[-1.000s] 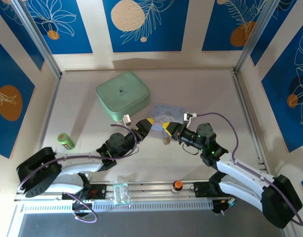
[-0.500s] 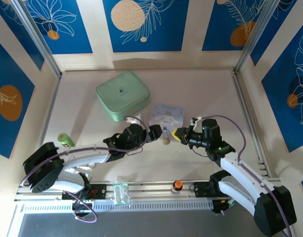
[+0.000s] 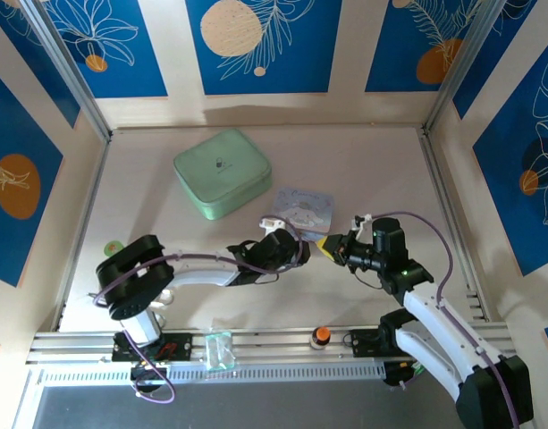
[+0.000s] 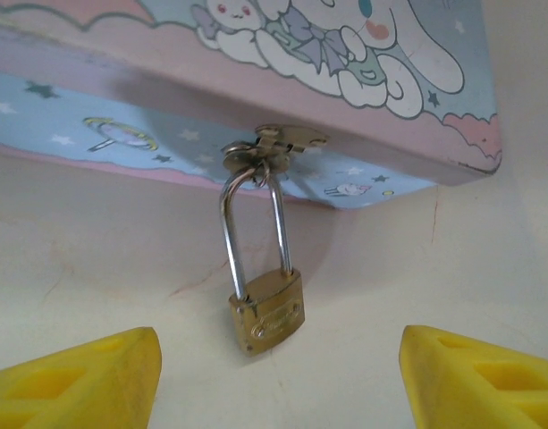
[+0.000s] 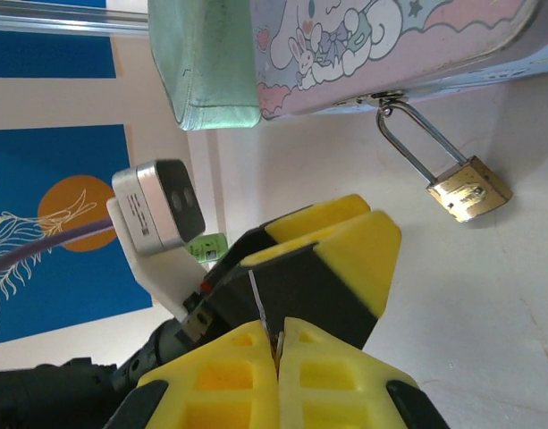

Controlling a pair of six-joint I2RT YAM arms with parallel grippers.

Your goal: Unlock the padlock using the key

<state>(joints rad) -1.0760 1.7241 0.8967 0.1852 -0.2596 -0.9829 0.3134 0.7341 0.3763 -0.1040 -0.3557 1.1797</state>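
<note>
The small brass padlock [image 4: 266, 313] lies on the table, its silvery shackle [image 4: 252, 228] hooked through the hasp of the pale blue cartoon tin [image 4: 363, 134]. My left gripper [image 4: 278, 380] is open, with one yellow fingertip on each side of the padlock body and neither touching it. In the top view the left gripper [image 3: 294, 252] sits just in front of the tin [image 3: 302, 206]. My right gripper [image 5: 278, 344] is shut on the thin silvery key [image 5: 264, 304], whose blade sticks out between its pads. It hovers right of the padlock [image 5: 470, 189], close to the left gripper's fingers [image 5: 345, 237].
A mint green case [image 3: 222, 172] stands at the back left, behind the tin. A small green cylinder [image 3: 112, 248] lies at the left beside the left arm. An orange-topped knob [image 3: 321, 335] sits on the front rail. Open table lies to the right.
My left gripper has moved right and forward to straddle the padlock. My right gripper, still shut on the key, has drawn back to the right.
</note>
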